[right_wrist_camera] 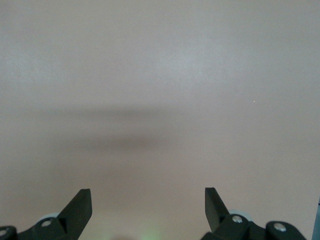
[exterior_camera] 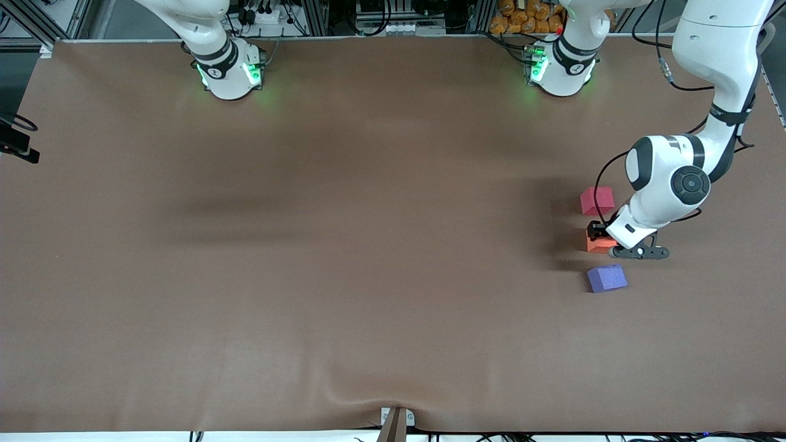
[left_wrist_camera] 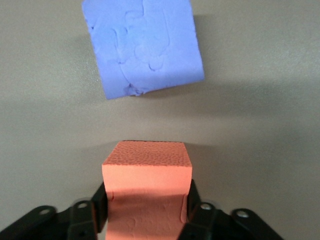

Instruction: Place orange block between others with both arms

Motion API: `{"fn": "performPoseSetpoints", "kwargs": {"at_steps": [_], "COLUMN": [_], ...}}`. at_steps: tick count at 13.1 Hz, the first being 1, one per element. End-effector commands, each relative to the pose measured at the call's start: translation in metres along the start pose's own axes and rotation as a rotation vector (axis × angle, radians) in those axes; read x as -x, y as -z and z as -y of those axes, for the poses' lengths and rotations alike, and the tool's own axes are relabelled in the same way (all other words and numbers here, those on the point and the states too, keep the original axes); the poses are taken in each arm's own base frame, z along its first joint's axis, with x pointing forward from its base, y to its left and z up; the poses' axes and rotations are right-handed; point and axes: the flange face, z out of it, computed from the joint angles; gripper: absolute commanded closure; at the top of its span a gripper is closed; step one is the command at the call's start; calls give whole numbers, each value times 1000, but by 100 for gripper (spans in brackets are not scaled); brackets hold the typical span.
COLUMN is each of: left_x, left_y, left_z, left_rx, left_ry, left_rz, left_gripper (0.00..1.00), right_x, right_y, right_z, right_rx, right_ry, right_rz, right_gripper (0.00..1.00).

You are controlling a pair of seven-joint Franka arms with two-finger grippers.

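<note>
Brown matting covers the surface [exterior_camera: 368, 245]. Front view: three foam cubes stand in a line near the edge at the left arm's end. The red-pink block [exterior_camera: 597, 200] is farthest from the camera, the orange block [exterior_camera: 599, 245] sits in the middle, and the purple-blue block [exterior_camera: 607, 277] is nearest the camera. The three stand apart with small gaps between them. The left arm [exterior_camera: 718, 92] bends down from its base, and the left gripper [exterior_camera: 600, 236] is low at the orange block. Only the right arm's [exterior_camera: 202, 31] base and lower links show at the top edge; it moves slowly.

Left wrist view: the left gripper's fingers [left_wrist_camera: 97, 207] stand at either side of the orange block [left_wrist_camera: 147, 182]; whether they clamp it or are letting go cannot be told. The block rests on the surface. The purple-blue block [left_wrist_camera: 145, 45] lies just apart, turned slightly askew.

Right wrist view: the right gripper [right_wrist_camera: 148, 210] hangs above bare surface [right_wrist_camera: 160, 90], fingers spread wide, holding nothing.
</note>
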Motion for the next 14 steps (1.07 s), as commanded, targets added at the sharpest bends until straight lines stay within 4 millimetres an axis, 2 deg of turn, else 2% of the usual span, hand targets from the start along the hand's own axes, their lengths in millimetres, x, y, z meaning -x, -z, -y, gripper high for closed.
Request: {"fn": "performPoseSetpoints", "kwargs": {"at_steps": [1,4,8,10,14], "left_x": [-5,-14,-36,-45,-69], "left_y": [13,38,94,126,188], "left_z": [1,4,12,15,23], "left_rx": [10,5,-3,-6,-14], "left_ry": [9,14,11,14,29], "left_rz": [-30,-42,11,21,23], "left_gripper": [0,0,0,0,0], "right_x": [11,13,20,24,27], "right_y": [19,20,25,32,31], "right_z": [10,40,71,79,87], "right_rx": [8,5,-12,-69,-63], "right_ry": [-31,-91,-124,-173,-151], "right_rz": [-29,-24,-2,-12,8], "right_gripper": [0,0,0,0,0]}}
